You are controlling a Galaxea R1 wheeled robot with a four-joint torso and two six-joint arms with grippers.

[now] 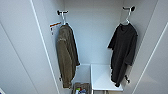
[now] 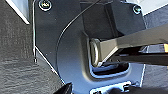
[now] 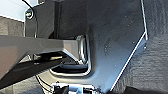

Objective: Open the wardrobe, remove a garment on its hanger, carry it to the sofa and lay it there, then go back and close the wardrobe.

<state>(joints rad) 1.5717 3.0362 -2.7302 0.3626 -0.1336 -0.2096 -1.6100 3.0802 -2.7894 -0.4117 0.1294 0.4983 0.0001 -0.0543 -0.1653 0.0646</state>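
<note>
The wardrobe (image 1: 95,30) stands open in the head view, white inside. The garment (image 1: 123,50), a black short-sleeved T-shirt, hangs at the right on a thin white hanger (image 1: 127,20). The hanger's top is caught on a black hook (image 1: 131,8). On the left, an olive-brown jacket (image 1: 66,52) hangs from another black hook (image 1: 61,12). Both wrist views look down along the robot's own dark plate and bar to dark carpet (image 2: 15,62). The sofa is out of view.
The open doors flank the opening, one at the left (image 1: 20,50) and one at the right (image 1: 155,62). A white block or shelf (image 1: 102,77) sits low inside, under the T-shirt. A small bin with coloured items (image 1: 80,89) stands below the jacket.
</note>
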